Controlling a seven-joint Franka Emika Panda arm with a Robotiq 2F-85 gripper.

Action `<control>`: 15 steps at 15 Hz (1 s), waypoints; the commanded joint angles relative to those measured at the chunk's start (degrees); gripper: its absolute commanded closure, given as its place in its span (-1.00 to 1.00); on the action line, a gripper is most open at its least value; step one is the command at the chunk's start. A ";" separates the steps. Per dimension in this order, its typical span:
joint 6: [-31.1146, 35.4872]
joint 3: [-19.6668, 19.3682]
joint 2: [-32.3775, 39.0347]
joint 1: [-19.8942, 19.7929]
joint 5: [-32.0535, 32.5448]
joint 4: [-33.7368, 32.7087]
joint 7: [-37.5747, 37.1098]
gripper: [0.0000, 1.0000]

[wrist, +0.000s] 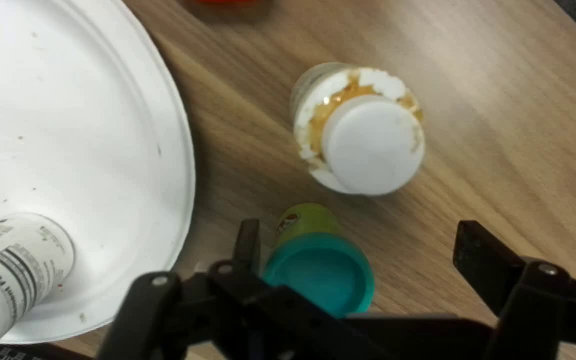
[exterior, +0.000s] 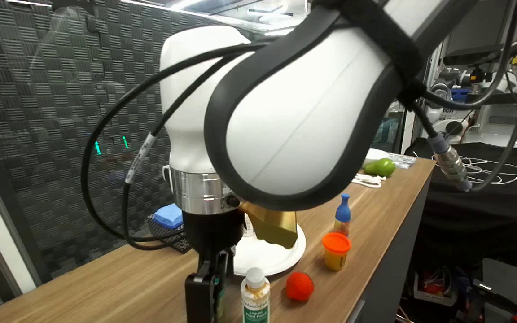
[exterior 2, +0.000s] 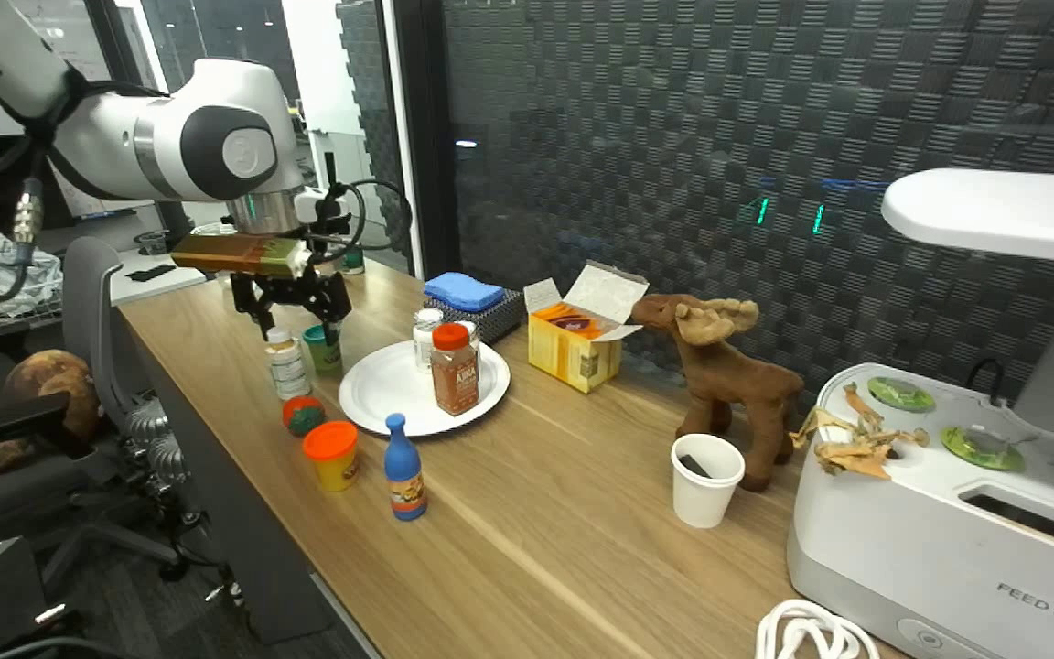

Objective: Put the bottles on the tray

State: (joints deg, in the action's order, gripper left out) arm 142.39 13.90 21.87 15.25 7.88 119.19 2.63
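We have the claw (exterior 2: 298, 331) spread wide over the bench (exterior 2: 527, 549), nothing gripped. In the wrist view the teal-capped jar (wrist: 320, 275) shows below, between the jaws and nearer one of them; we can't tell whether they touch. The white-capped bottle (wrist: 360, 132) stands upright just beside that jar. The tray (exterior 2: 379, 392) lies between the bench's two long edges. We count three upright on it: a red-capped jar (exterior 2: 455, 377), a white bottle (exterior 2: 425, 342), and a white-lidded container (exterior 2: 471, 329) partly hidden behind the red-capped jar. The orange-lidded tub (exterior 2: 332, 458) and blue bottle (exterior 2: 404, 469) are off the tray, toward the open long edge; a red strawberry-like piece (exterior 2: 302, 416) sits between the tub and the white-capped bottle. Along the long edge by the dark wall (exterior 2: 673, 119) we've got a flat blue item (exterior 2: 464, 291) on a dark mesh box (exterior 2: 494, 320), a yellow carton (exterior 2: 573, 352) with its flaps up, and a toy moose (exterior 2: 737, 375) with a white cup (exterior 2: 704, 494) near it.
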 commanded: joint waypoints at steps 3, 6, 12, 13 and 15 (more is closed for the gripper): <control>1.95 -2.06 1.74 1.93 4.25 -2.80 -0.76 -1.00; 2.82 -2.04 2.36 1.84 4.35 -3.42 -0.43 -0.49; 4.34 -2.15 2.36 1.92 4.33 -3.50 -0.40 0.28; 4.02 -1.82 2.28 1.67 3.71 -3.60 -0.02 0.40; 4.23 -2.35 1.54 2.00 4.49 -3.57 -0.79 0.43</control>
State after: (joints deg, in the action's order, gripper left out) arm 145.74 12.67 24.19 16.16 11.19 116.34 2.61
